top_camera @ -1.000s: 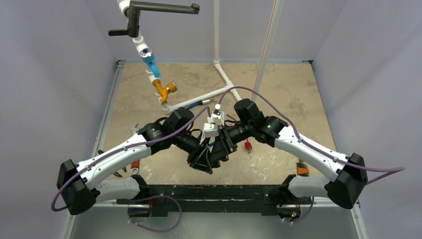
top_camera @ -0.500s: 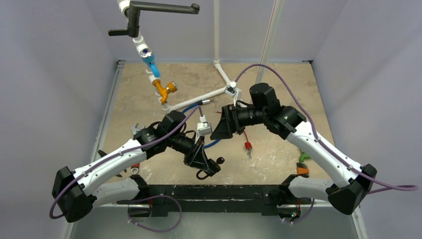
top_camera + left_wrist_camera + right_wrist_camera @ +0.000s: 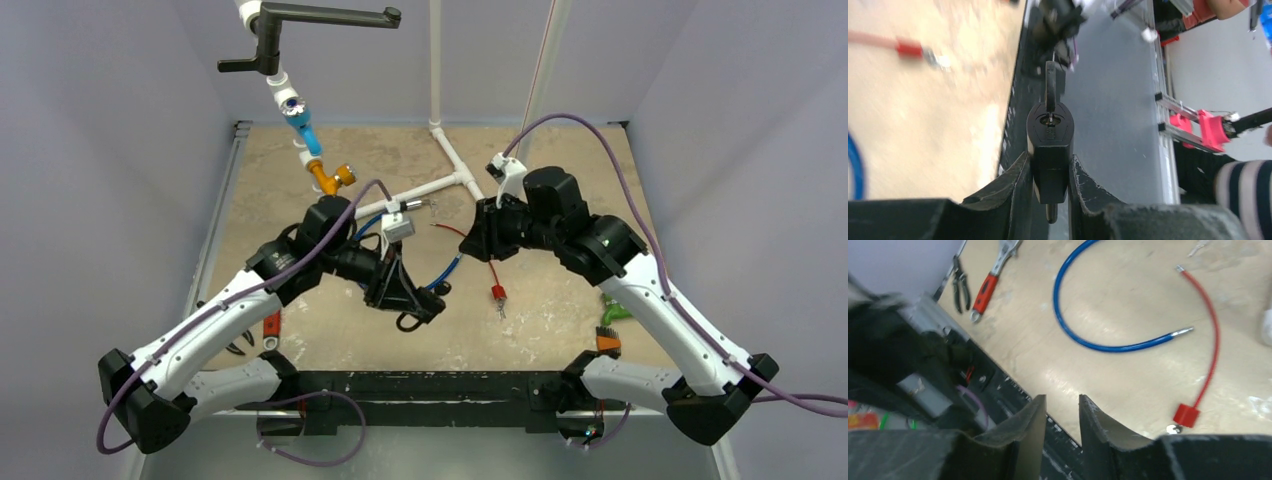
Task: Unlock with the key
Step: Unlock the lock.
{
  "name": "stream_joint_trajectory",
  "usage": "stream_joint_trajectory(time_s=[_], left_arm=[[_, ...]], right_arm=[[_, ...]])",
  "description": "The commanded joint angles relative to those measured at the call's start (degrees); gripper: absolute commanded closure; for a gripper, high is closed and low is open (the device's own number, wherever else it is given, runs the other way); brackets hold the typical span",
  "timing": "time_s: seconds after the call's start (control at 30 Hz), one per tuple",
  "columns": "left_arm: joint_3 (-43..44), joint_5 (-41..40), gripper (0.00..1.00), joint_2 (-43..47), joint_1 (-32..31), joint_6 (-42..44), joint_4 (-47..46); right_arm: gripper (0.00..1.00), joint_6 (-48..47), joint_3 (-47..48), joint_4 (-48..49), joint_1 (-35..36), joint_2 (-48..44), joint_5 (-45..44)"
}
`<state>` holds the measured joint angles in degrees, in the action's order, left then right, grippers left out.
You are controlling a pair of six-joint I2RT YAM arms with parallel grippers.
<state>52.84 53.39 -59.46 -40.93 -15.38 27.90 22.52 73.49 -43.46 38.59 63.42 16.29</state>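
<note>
My left gripper (image 3: 404, 290) is shut on a black padlock (image 3: 1049, 150), which it holds by the body above the table. The keyhole end faces the wrist camera. A black key (image 3: 1050, 82) sticks out of the keyhole. The shackle's end shows below the body between the fingers; I cannot tell whether it is open. In the top view the padlock (image 3: 418, 308) hangs at the tip of the left gripper. My right gripper (image 3: 484, 232) is open and empty, raised to the right of the padlock and apart from it. It also shows in the right wrist view (image 3: 1061, 400).
A blue cable (image 3: 1108, 345) and a red wire with a red tag (image 3: 1186, 415) lie on the table between the arms. A red-handled wrench (image 3: 985, 290) and pliers (image 3: 960, 285) lie near the front left. A white pipe frame (image 3: 430, 188) with an orange valve (image 3: 335, 178) stands behind.
My right gripper has let go at the padlock and pulled back up and to the right. My left gripper has carried the padlock a little back and up.
</note>
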Motion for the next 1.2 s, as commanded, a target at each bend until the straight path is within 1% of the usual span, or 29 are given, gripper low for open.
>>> stream_joint_trajectory(time_s=[0.0,0.07,0.13,0.2,0.23,0.33,0.37,0.43,0.57,0.7,0.8,0.9,1.0,1.03,1.07,1.13,1.17], left_arm=[[15.4,2.6,1.0,1.1,0.0,3.7,-7.9],[16.0,-0.3,1.0,1.0,-0.1,2.2,-12.1],[11.7,-4.1,1.0,2.8,-0.1,-2.4,-21.1],[6.5,-6.4,1.0,5.0,-0.1,-5.9,-31.5],[4.8,-6.9,1.0,5.8,-0.1,-6.5,-34.2],[0.7,-10.2,1.0,8.0,-0.1,-6.5,-39.7],[-0.8,-11.7,1.0,8.9,0.1,-6.2,-43.0],[-3.0,-12.8,1.0,11.0,0.7,-3.5,-47.7],[-2.8,-13.4,1.0,13.5,3.2,-0.5,-51.6],[2.3,-13.0,1.0,15.7,6.8,-6.0,-56.1],[7.0,-12.8,1.0,17.3,9.0,-10.9,-57.8],[9.9,-13.9,1.0,19.4,13.1,-16.7,-59.0],[12.0,-14.6,1.0,21.9,18.9,-19.1,-61.4],[12.4,-14.6,1.0,22.5,21.1,-20.0,-61.6],[12.3,-14.0,1.0,22.9,21.5,-19.9,-61.3],[11.2,-13.9,1.0,23.4,21.2,-22.6,-57.2],[10.4,-13.6,1.0,23.4,19.9,-22.6,-55.2]], right_arm=[[0.72,-3.6,7.8,-1.8,-0.2,0.1,-14.5],[0.73,-5.3,10.8,-1.9,-0.1,-0.4,-18.3],[0.73,-7.9,13.5,-1.7,-0.1,-0.3,-21.8],[0.75,-9.4,16.2,-1.6,-0.1,0.6,-23.3],[0.76,-10.3,17.8,-1.6,-0.1,1.2,-23.6],[0.81,-12.1,20.9,-1.2,-0.1,2.8,-23.6],[0.82,-12.5,21.2,-0.8,-0.2,3.2,-23.3],[0.82,-12.5,21.1,0.4,-0.1,3.5,-22.2],[0.81,-11.6,17.9,5.2,-0.1,2.6,-17.5],[0.81,-10.4,14.1,11.6,-0.1,1.2,-10.8],[0.8,-8.5,11.8,16.4,-0.1,0.4,-8.0],[0.8,-7.0,11.6,17.4,-0.1,0.9,-6.6],[0.8,-5.7,11.0,17.9,-0.1,1.0,-5.6],[0.79,-5.4,10.7,18.0,-0.1,1.1,-5.1],[0.8,-5.1,10.4,18.0,-0.1,1.1,-4.5],[0.79,-4.5,10.2,18.2,-0.1,1.0,-3.6],[0.79,-4.4,10.5,18.2,-0.1,1.0,-3.0]])
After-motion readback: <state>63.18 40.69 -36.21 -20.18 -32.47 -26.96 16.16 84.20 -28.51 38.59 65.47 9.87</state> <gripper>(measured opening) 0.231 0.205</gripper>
